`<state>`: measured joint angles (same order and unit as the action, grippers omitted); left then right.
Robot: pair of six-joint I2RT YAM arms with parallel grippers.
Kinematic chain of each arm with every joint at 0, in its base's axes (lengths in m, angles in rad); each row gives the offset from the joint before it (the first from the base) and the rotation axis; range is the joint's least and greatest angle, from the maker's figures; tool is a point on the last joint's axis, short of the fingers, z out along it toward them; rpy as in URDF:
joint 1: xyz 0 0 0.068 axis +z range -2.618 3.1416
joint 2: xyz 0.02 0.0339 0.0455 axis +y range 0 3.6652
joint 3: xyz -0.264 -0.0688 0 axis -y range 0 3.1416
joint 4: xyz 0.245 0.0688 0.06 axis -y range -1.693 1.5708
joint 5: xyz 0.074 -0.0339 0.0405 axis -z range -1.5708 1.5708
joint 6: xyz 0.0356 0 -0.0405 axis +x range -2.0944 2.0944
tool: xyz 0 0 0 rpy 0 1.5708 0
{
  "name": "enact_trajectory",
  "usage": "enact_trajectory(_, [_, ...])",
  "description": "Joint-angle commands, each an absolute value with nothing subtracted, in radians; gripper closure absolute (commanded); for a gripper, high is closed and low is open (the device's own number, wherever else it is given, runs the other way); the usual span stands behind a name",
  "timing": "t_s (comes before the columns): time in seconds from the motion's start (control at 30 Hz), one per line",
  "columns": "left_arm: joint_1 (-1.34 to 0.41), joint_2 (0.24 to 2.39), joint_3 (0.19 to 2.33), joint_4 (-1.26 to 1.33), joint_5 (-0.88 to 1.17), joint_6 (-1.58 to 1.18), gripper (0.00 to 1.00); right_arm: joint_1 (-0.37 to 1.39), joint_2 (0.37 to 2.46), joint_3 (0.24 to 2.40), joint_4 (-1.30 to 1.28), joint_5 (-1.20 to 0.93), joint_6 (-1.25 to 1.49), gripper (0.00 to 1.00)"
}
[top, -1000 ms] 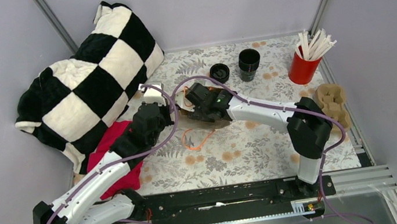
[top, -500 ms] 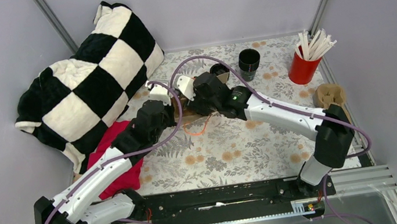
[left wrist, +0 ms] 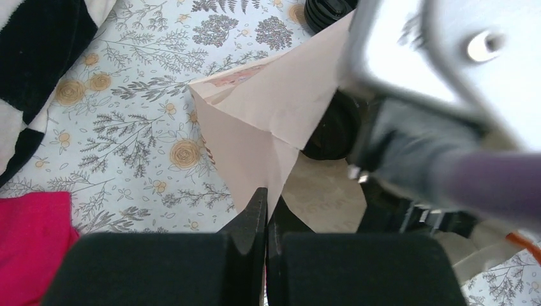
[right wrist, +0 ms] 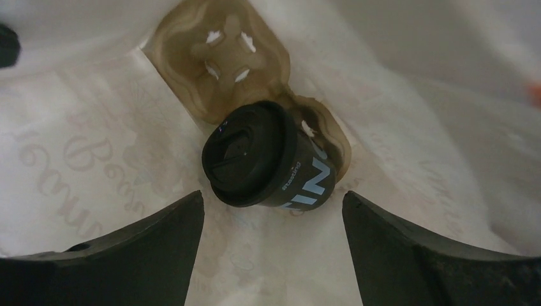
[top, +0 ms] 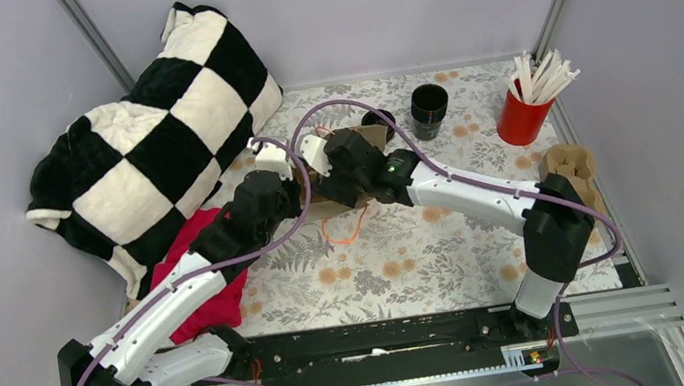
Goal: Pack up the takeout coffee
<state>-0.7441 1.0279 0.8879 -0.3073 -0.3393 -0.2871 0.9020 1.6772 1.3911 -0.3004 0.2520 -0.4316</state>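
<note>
Left wrist camera: the left gripper (left wrist: pixel 266 199), closed tight, pinches the rim of a paper bag (left wrist: pixel 255 121) on the floral worktop (left wrist: pixel 127 127), holding the bag's mouth open just ahead of it. Inside the bag, seen from the right wrist, the right gripper (right wrist: pixel 273 203) stands wide and empty. Its fingers flank the takeout coffee (right wrist: pixel 252 153) without touching it. The cup leans in a pocket of a pulp cup carrier (right wrist: pixel 220 44) directly ahead. A finger clipping the tilted cup on withdrawal could topple it, and a slipped pinch would let the bag sag onto the arm.
</note>
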Motion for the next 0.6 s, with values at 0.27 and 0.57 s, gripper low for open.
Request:
enact_trajectory(0.27, [-0.748, 0.993, 0.872, -0.262, -0.291, -0.273, 1.0, 0.888, 1.841, 1.509, -0.376, 0.316, -0.484, 0.07])
enact_trajectory(0.57, [-0.749, 0.994, 0.871, -0.262, -0.262, -0.27, 1.0, 0.885, 1.924, 1.591, -0.343, 0.4, -0.252, 0.15])
